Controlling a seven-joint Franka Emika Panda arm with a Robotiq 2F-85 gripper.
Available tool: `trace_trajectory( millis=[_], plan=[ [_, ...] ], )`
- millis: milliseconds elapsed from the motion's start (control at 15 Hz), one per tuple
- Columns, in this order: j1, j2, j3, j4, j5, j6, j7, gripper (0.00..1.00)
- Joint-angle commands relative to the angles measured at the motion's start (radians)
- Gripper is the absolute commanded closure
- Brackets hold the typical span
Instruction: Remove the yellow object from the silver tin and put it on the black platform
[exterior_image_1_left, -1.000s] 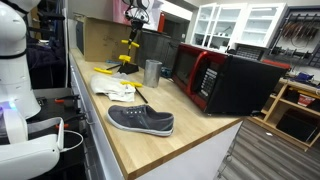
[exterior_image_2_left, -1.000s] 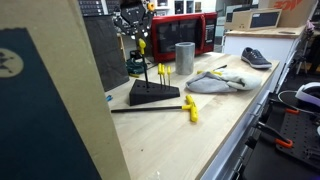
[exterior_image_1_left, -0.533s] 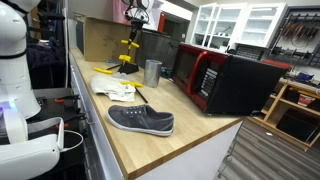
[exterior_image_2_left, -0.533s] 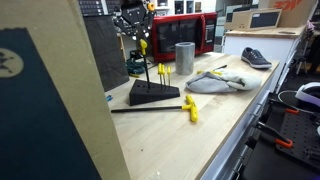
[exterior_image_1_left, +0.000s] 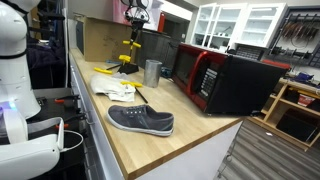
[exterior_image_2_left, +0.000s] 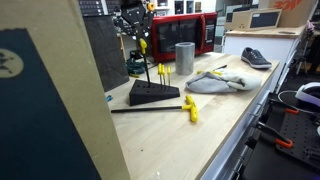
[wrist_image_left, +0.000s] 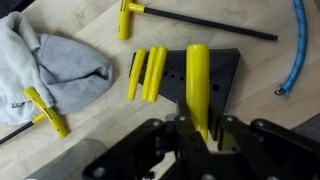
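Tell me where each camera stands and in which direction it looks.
Exterior view: beyond the shoe, looking along the counter toward the silver tin; gripper far behind.
Exterior view: at the opposite end, near the black platform, facing the shoe; gripper above it.
Wrist view: straight down past the gripper, shut on the yellow object, onto the black platform.
All share gripper and black platform.

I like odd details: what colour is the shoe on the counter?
The shoe is dark grey with a pale sole; clearest in an exterior view.
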Motion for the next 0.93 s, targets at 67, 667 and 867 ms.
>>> trace_trajectory(
  millis=[67, 667, 867],
  plan=[
    [0.017, -0.008, -0.01, 0.017, -0.035, 0.035, 0.038, 0.94],
    [0.008, -0.01, 0.01, 0.022, 0.013, 0.054, 0.025, 0.94],
    [0.0, -0.011, 0.016, 0.018, 0.039, 0.041, 0.013, 0.94]
  ],
)
